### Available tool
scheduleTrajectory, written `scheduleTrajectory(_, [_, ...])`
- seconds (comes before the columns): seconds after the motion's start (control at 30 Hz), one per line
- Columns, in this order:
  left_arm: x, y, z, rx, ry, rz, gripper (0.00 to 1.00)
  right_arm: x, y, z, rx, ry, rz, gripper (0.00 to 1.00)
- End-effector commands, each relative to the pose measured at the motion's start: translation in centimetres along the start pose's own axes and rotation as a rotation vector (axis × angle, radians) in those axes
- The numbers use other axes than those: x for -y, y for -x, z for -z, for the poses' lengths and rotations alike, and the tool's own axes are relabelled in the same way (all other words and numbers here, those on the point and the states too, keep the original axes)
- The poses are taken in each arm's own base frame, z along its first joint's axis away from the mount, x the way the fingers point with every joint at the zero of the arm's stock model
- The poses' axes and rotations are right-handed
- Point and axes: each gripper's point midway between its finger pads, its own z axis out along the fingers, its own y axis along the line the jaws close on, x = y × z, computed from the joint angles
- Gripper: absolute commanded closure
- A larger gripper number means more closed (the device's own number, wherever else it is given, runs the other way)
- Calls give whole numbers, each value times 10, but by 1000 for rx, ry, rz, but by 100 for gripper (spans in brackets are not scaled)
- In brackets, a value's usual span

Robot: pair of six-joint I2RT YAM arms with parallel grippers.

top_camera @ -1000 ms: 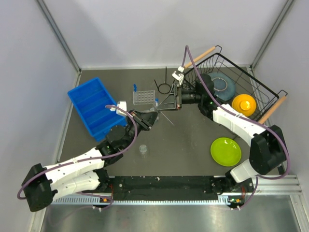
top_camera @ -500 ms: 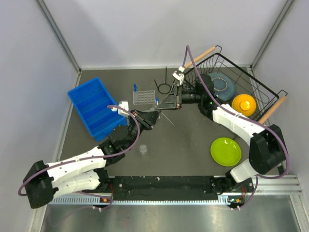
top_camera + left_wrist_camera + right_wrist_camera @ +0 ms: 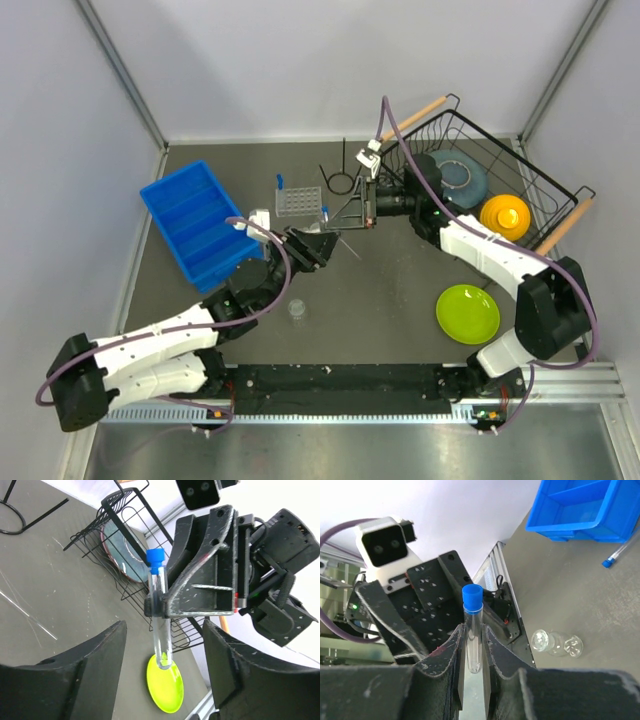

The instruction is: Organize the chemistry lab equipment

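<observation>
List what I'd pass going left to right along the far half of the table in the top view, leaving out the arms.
blue bin → clear grid rack → black ring stand → grey plate → orange bowl

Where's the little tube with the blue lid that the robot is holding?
The tube is upright above the table's middle, pinched in the right claw, with the open left claw around it, near the clear rack.
</observation>
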Motion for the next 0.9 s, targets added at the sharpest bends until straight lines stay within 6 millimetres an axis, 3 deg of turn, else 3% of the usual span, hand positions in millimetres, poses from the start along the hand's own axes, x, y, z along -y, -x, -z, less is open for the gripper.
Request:
scheduleTrajectory(0.0, [28,23,11,22,-67,-16,28,-14,-2,8,-9,7,133,94])
scheduleTrajectory(0.13, [27,43,30,41,-59,-61,16,-10,-8,12,-17,-8,179,94])
scheduleTrajectory(0.17, [20,41,34,20,-32,-93,14,-7,-10,12,-23,-14,218,94])
scheduleTrajectory(0.23, [25,56,41,25,-31,-107,9,-4,-15,15,-39,-32,242,95])
scheduleTrajectory(0.33, [22,68,43,-25,0,-151,7,-3,-25,20,-69,-28,315,95])
scheduleTrajectory(0.37, [35,65,45,-82,-51,-141,7,-2,-27,20,-78,-22,350,95])
scheduleTrajectory(0.4, [27,57,44,-139,-32,-141,7,-3,-33,21,-93,-10,360,95])
scheduleTrajectory(0.43, [20,65,40,-139,-18,-132,8,-4,-36,24,-104,-6,388,95])
scheduleTrajectory(0.47, [30,50,44,-241,-92,-93,8,-4,-40,25,-113,-6,404,95])
scheduleTrajectory(0.53, [33,49,37,-288,-145,-58,10,-5,-48,26,-136,-5,442,95])
scheduleTrajectory(0.6, [41,34,35,-384,-211,-59,11,-8,-53,27,-144,0,467,94])
scheduleTrajectory(0.77, [54,24,27,-481,-276,-80,17,-8,-61,27,-165,9,488,94])
scheduleTrajectory(0.87, [51,18,22,-512,-265,-89,21,-9,-62,27,-169,18,492,94])
